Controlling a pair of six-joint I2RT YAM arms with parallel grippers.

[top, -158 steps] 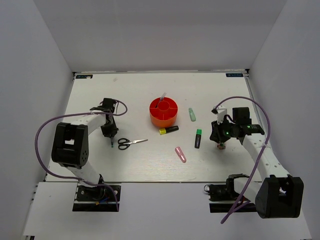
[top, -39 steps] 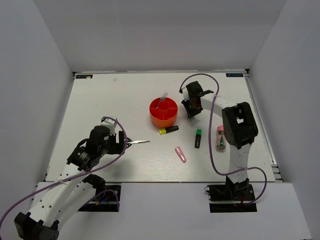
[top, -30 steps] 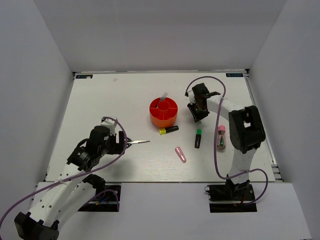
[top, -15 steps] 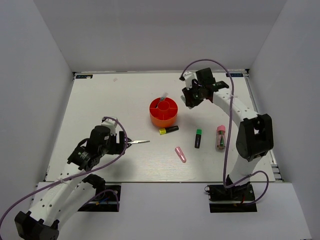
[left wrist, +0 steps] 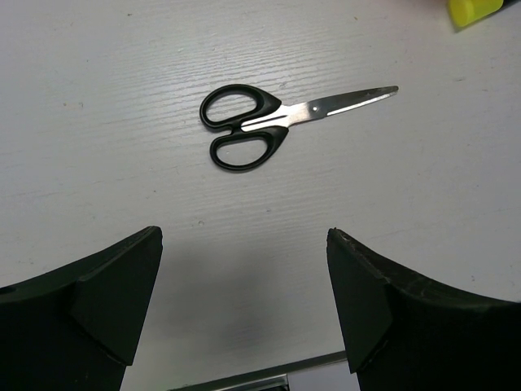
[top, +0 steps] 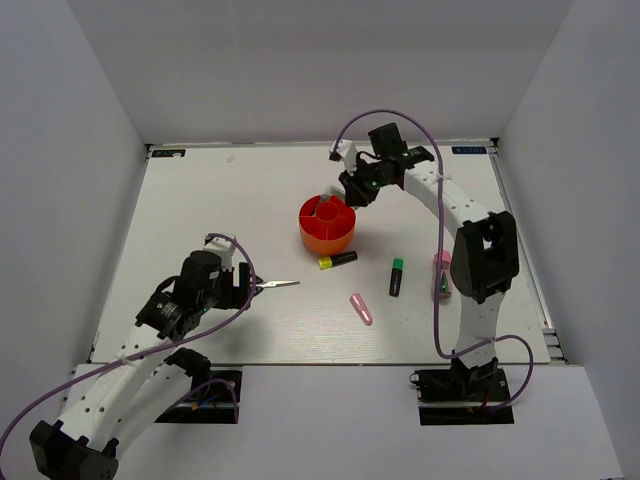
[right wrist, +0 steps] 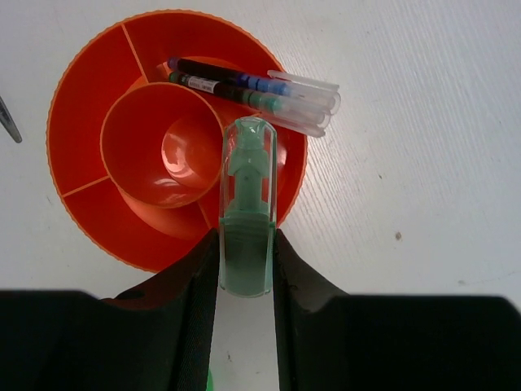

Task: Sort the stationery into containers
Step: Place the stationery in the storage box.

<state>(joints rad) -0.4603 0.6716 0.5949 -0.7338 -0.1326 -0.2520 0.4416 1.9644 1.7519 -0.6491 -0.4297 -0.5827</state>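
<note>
Right end effector grips highlighter, partly hidden in top view.

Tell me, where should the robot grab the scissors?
Probably at the neck of the scissors, near the pivot where the black loops meet the shut blades. They lie flat on the table, so come straight down from above, with the open left gripper pinching across that narrow part.

White arms, black joints
Left arm and right arm: white links; looping purple cables; black wedge-shaped fingers
</note>
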